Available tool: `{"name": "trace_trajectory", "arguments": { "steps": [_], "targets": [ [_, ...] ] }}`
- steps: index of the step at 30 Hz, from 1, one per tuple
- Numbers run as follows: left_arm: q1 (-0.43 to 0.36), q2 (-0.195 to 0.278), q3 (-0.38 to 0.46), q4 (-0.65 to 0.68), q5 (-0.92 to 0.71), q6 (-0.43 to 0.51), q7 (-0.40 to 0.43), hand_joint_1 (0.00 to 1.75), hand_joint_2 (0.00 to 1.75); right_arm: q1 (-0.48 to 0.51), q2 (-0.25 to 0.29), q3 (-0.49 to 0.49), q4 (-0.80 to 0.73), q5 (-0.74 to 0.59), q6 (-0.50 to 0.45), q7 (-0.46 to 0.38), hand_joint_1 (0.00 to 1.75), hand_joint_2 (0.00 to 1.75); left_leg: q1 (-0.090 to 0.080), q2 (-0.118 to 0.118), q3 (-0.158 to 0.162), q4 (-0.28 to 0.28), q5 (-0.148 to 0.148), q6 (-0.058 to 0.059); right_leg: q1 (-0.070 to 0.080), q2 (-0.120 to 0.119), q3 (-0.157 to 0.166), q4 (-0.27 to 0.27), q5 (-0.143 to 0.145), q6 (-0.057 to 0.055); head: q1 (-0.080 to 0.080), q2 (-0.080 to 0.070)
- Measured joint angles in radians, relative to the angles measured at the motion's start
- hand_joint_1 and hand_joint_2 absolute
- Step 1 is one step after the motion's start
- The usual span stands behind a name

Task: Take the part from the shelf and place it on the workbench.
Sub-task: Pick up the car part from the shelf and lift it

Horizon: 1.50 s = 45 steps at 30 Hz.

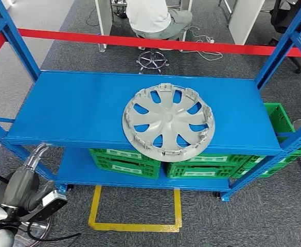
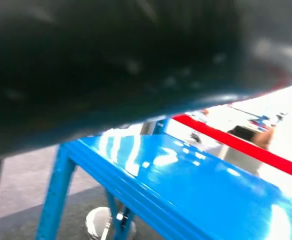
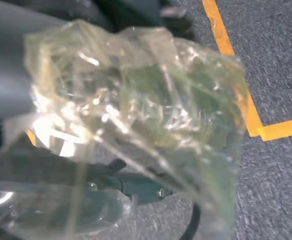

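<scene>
One grey plastic hubcap [image 1: 168,121], round and spoked, lies flat on the glossy blue steel shelf [image 1: 74,110]; my hands' state: cannot tell.

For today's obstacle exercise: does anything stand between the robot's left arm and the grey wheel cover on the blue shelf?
Nothing visible does. The grey plastic wheel cover lies alone on the blue metal shelf's top board, overhanging its front edge. The left arm sits low, beside the shelf's left front corner.
</scene>
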Motion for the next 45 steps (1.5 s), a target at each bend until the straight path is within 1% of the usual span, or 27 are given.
{"name": "trace_trajectory", "arguments": {
  "steps": [2,3,5,7,9,11,13,15,16,17,18,20,22,24,26,27,29,31,32,33,35,37,39,41,42,43,45],
  "targets": [
    [-0.004,0.003,-0.009,0.000,-0.009,-0.002,0.006,0.00,0.00,0.001,0.000,0.000,0.000,0.000,0.000,0.002,0.00,0.00,-0.006,0.002,0.003,0.000,-0.002,0.003,0.007,0.000,0.014,-0.034,0.031,-0.010,0.000,0.000],
    [-0.009,0.006,-0.018,0.000,-0.018,-0.004,0.011,0.00,0.00,0.001,0.000,0.000,0.000,0.001,-0.001,0.004,0.00,0.00,-0.012,0.005,0.007,0.000,-0.004,0.006,0.014,-0.002,0.036,-0.083,0.065,-0.022,0.000,0.000],
    [-0.018,0.012,-0.033,0.000,-0.036,-0.006,0.022,0.00,0.00,-0.001,-0.001,0.000,0.000,0.002,-0.001,0.007,0.00,0.00,-0.023,0.011,0.014,0.001,-0.009,0.009,0.031,-0.018,0.104,-0.222,0.126,-0.052,-0.001,0.000],
    [-0.026,0.019,-0.047,0.000,-0.054,-0.009,0.035,0.00,0.00,-0.005,-0.003,0.000,0.000,0.004,-0.001,0.009,0.00,0.00,-0.027,0.017,0.013,0.003,-0.012,0.007,0.042,-0.031,0.146,-0.301,0.143,-0.067,-0.003,0.000],
    [-0.033,0.024,-0.060,0.000,-0.070,-0.013,0.046,0.00,0.00,-0.006,-0.003,0.000,0.000,0.007,-0.001,0.011,0.00,0.00,-0.027,0.025,0.011,0.003,-0.012,0.001,0.042,-0.025,0.154,-0.315,0.142,-0.066,-0.004,0.000],
    [-0.044,0.030,-0.071,0.000,-0.081,-0.016,0.055,0.00,0.00,-0.004,-0.002,0.000,0.000,0.011,0.000,0.013,0.00,0.00,-0.026,0.018,0.009,0.018,-0.030,-0.011,0.034,-0.019,0.160,-0.330,0.149,-0.065,-0.005,0.000],
    [-0.055,0.036,-0.080,0.001,-0.090,-0.020,0.064,0.00,0.00,-0.006,-0.001,0.000,0.000,0.013,0.001,0.014,0.00,0.00,-0.018,0.000,-0.024,0.105,-0.084,-0.026,0.025,-0.012,0.165,-0.341,0.154,-0.065,-0.007,0.000],
    [-0.062,0.041,-0.088,0.005,-0.095,-0.024,0.071,0.00,0.00,-0.008,-0.001,-0.001,0.000,0.015,0.003,0.014,0.00,0.00,-0.006,-0.007,-0.083,0.233,-0.141,-0.039,0.021,-0.004,0.166,-0.342,0.155,-0.065,-0.008,0.000],
    [-0.065,0.042,-0.092,0.007,-0.097,-0.027,0.074,0.00,0.00,-0.009,-0.001,-0.001,0.000,0.017,0.004,0.015,0.00,0.00,0.001,-0.007,-0.102,0.271,-0.147,-0.045,0.019,0.000,0.167,-0.342,0.154,-0.063,-0.008,0.000],
    [-0.068,0.043,-0.096,0.009,-0.099,-0.029,0.076,0.00,0.00,-0.008,-0.001,-0.001,0.000,0.018,0.004,0.015,0.00,0.00,0.008,-0.007,-0.105,0.272,-0.132,-0.051,0.016,0.006,0.168,-0.341,0.154,-0.060,-0.008,0.000],
    [-0.072,0.044,-0.099,0.010,-0.101,-0.031,0.077,0.00,0.00,-0.008,0.000,-0.001,0.000,0.019,0.005,0.016,0.00,0.00,0.014,-0.008,-0.091,0.235,-0.097,-0.057,0.012,0.012,0.170,-0.339,0.152,-0.055,-0.008,0.000],
    [-0.081,0.047,-0.106,0.012,-0.104,-0.034,0.081,0.00,0.00,-0.009,0.000,-0.001,0.000,0.020,0.006,0.016,0.00,0.00,0.025,-0.021,-0.037,0.107,-0.021,-0.071,0.004,0.024,0.171,-0.331,0.146,-0.040,-0.010,0.000],
    [-0.090,0.049,-0.110,0.016,-0.106,-0.037,0.085,0.00,0.00,-0.011,0.000,0.000,0.000,0.021,0.006,0.016,0.00,0.00,0.027,-0.036,-0.004,0.026,-0.001,-0.065,0.003,0.036,0.162,-0.320,0.143,-0.022,-0.011,0.000],
    [-0.095,0.050,-0.114,0.018,-0.107,-0.038,0.088,0.00,0.00,-0.010,-0.001,0.000,0.000,0.021,0.006,0.016,0.00,0.00,0.024,-0.037,-0.005,0.018,-0.008,-0.044,0.002,0.044,0.153,-0.317,0.147,-0.008,-0.010,0.000],
    [-0.100,0.050,-0.119,0.019,-0.109,-0.039,0.088,0.00,0.00,-0.007,-0.001,0.000,0.000,0.022,0.006,0.017,0.00,0.00,0.023,-0.028,-0.007,0.018,-0.005,-0.026,0.000,0.034,0.143,-0.305,0.137,0.000,-0.006,0.000],
    [-0.103,0.050,-0.121,0.020,-0.110,-0.041,0.090,0.00,0.00,-0.007,-0.001,0.000,0.000,0.023,0.006,0.017,0.00,0.00,0.022,-0.023,-0.007,0.017,-0.004,-0.018,0.000,0.024,0.128,-0.276,0.120,0.002,-0.003,0.000],
    [-0.112,0.051,-0.126,0.025,-0.116,-0.049,0.096,0.00,0.00,-0.010,-0.001,0.000,0.000,0.028,0.007,0.018,0.00,0.00,0.017,-0.013,-0.008,0.016,-0.003,-0.007,0.002,0.004,0.067,-0.154,0.062,0.004,0.002,0.000],
    [-0.126,0.052,-0.131,0.038,-0.125,-0.062,0.106,0.00,0.00,-0.011,-0.001,0.000,0.000,0.032,0.008,0.021,0.00,0.00,0.010,-0.003,-0.008,0.016,-0.004,-0.002,0.004,0.001,0.006,-0.034,0.025,0.001,0.003,0.000],
    [-0.136,0.053,-0.134,0.046,-0.132,-0.068,0.111,0.00,0.00,-0.011,-0.001,0.000,0.000,0.034,0.008,0.024,0.00,0.00,0.006,0.001,-0.007,0.016,-0.005,-0.001,0.008,0.000,-0.002,-0.022,0.032,-0.004,0.003,0.000],
    [-0.148,0.055,-0.138,0.054,-0.141,-0.074,0.117,0.00,0.00,-0.011,-0.001,0.000,0.000,0.037,0.009,0.026,0.00,0.00,0.003,0.004,-0.006,0.016,-0.006,0.000,0.012,0.000,0.009,-0.049,0.058,-0.011,0.004,0.000],
    [-0.175,0.057,-0.149,0.074,-0.159,-0.085,0.127,0.00,0.00,-0.013,-0.001,0.000,0.000,0.044,0.013,0.030,0.00,0.00,-0.003,0.009,-0.002,0.016,-0.007,0.002,0.024,-0.013,0.074,-0.183,0.124,-0.034,0.003,0.000],
    [-0.201,0.059,-0.161,0.097,-0.177,-0.091,0.135,0.00,0.00,-0.019,-0.002,0.001,0.000,0.049,0.016,0.034,0.00,0.00,-0.008,0.015,-0.004,0.017,-0.008,0.000,0.036,-0.030,0.126,-0.286,0.152,-0.051,0.002,0.000],
    [-0.223,0.060,-0.175,0.120,-0.196,-0.093,0.142,0.00,0.00,-0.024,-0.002,0.001,0.000,0.052,0.018,0.036,0.00,0.00,-0.010,0.023,-0.007,0.016,-0.007,-0.007,0.040,-0.030,0.136,-0.307,0.151,-0.054,0.001,0.000],
    [-0.243,0.060,-0.190,0.139,-0.212,-0.092,0.148,0.00,0.00,-0.024,0.000,0.002,0.000,0.057,0.018,0.040,0.00,0.00,-0.009,0.025,-0.006,0.020,-0.014,-0.016,0.033,-0.021,0.140,-0.321,0.159,-0.056,0.000,0.000],
    [-0.254,0.060,-0.195,0.147,-0.218,-0.092,0.150,0.00,0.00,-0.025,0.000,0.002,0.000,0.060,0.017,0.042,0.00,0.00,-0.008,0.018,-0.013,0.040,-0.030,-0.022,0.029,-0.017,0.145,-0.329,0.163,-0.059,-0.001,0.000],
    [-0.263,0.060,-0.200,0.155,-0.222,-0.091,0.152,0.00,0.00,-0.027,0.001,0.002,0.000,0.062,0.017,0.043,0.00,0.00,-0.006,0.008,-0.030,0.079,-0.054,-0.027,0.025,-0.013,0.149,-0.336,0.166,-0.060,-0.003,0.000],
    [-0.274,0.061,-0.209,0.173,-0.228,-0.091,0.156,0.00,0.00,-0.030,0.002,0.002,0.000,0.064,0.016,0.043,0.00,0.00,0.001,-0.005,-0.089,0.201,-0.110,-0.037,0.024,-0.004,0.150,-0.338,0.167,-0.063,-0.005,0.000]
  ]
}}
